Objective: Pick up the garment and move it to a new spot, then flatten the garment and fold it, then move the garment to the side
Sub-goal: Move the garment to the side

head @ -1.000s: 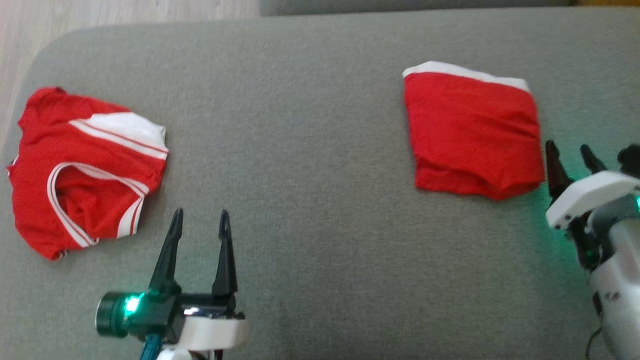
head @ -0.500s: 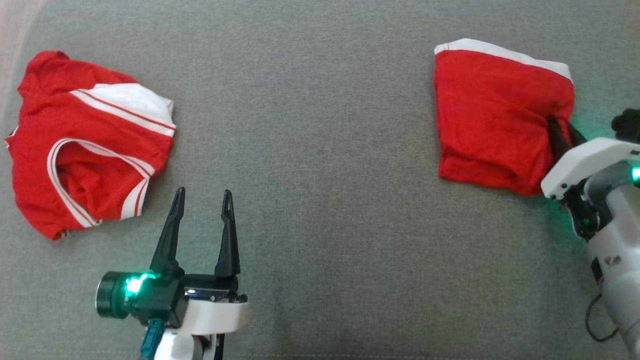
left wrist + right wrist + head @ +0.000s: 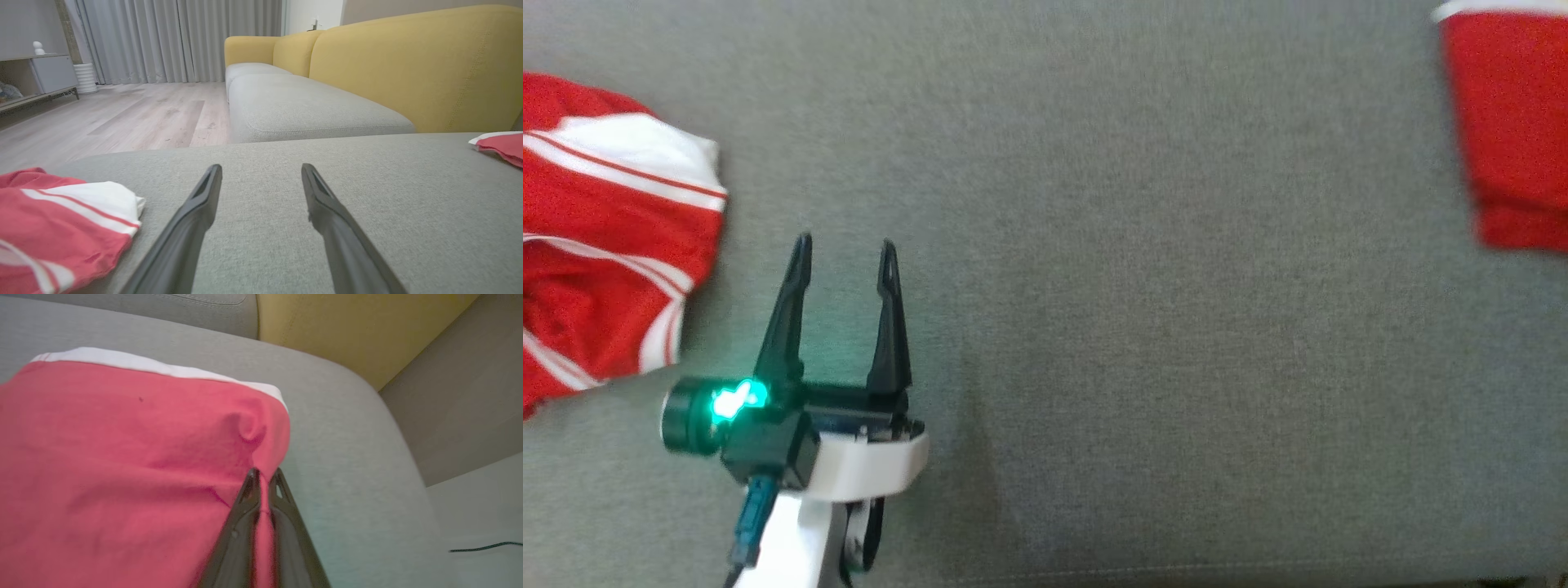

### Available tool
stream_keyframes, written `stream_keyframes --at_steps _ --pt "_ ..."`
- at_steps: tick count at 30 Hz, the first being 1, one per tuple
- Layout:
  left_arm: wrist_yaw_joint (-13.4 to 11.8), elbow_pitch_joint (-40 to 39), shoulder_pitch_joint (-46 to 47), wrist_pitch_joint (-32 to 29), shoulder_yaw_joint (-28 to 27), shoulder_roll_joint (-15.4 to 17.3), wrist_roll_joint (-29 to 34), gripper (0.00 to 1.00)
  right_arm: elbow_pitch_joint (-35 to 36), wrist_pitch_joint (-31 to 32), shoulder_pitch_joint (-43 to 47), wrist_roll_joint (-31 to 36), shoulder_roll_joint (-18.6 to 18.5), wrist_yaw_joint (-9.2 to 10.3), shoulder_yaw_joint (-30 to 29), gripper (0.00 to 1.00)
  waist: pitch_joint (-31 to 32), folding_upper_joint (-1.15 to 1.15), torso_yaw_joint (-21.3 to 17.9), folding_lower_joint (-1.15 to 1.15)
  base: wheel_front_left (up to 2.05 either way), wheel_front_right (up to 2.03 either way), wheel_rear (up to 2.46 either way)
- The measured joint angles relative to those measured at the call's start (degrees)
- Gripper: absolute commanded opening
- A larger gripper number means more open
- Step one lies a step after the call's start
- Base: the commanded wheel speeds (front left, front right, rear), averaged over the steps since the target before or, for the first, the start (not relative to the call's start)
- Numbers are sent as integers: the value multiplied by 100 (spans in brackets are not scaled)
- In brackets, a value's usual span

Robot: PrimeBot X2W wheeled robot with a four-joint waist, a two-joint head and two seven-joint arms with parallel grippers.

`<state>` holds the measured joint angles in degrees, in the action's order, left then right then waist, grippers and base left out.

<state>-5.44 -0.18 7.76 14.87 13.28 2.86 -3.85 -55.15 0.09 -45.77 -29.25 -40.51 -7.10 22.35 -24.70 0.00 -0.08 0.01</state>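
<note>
Running off the right edge of the head view, the folded red garment (image 3: 1507,139) shows only its left part, blurred, with a white band along its far edge. The crumpled red-and-white garment (image 3: 605,245) is cut off at the left edge, so part of it goes unseen. Both lie on the grey cushion (image 3: 1135,286), well apart.

Count: two garments, two end effectors.

The left end effector (image 3: 844,245) has its fingers spread wide over bare cushion, near the crumpled red-and-white garment but apart from it.

In the right wrist view, the right end effector (image 3: 264,473) is pinched narrow on a fold at the right edge of the folded red garment, and red cloth shows between the fingers. The frame cuts off the finger bases.
</note>
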Motion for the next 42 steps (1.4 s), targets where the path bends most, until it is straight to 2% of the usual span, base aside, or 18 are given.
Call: stream_keyframes --at_steps 5,11,12,16,19,24,25,30,36,42 --pt "97 -62 360 0 31 -7 42 100 98 -10 -452 614 -647 0 -121 0 -527 0 -107 1 0 0 0" --pt "166 -70 651 0 124 -8 98 100 327 18 -772 1263 -833 0 -335 0 -940 0 -192 2 0 0 0" --pt "193 -69 687 0 140 -8 98 100 358 44 -791 1390 -834 0 -428 100 -984 0 -206 2 0 0 0" --pt "192 -36 806 0 178 -9 96 100 387 25 -798 1971 -799 0 -940 100 -963 0 -196 1 0 0 0" --pt "187 -3 815 1 186 -9 82 100 390 37 -748 2185 -457 0 -1333 100 -764 0 -166 -1 0 0 0" --pt "120 97 549 1 134 -11 82 100 448 -145 -135 2388 582 0 -1792 100 -213 0 -142 -1 0 0 0" --pt "82 169 303 1 79 -11 81 100 478 -319 251 2356 1026 0 -1923 100 72 0 -141 -1 0 0 0" --pt "32 492 -205 0 -91 -8 -25 100 522 -894 1198 2035 2100 0 -1920 100 874 0 -144 -1 0 0 0" --pt "3 876 -723 0 -130 -7 -224 100 633 -1407 2431 1713 2875 0 -1773 100 1909 1 -117 -2 0 0 0" --pt "-62 960 -934 0 -134 1 -271 100 2717 -1434 3700 1956 3416 0 -2158 100 2682 1 -33 -2 0 0 0"
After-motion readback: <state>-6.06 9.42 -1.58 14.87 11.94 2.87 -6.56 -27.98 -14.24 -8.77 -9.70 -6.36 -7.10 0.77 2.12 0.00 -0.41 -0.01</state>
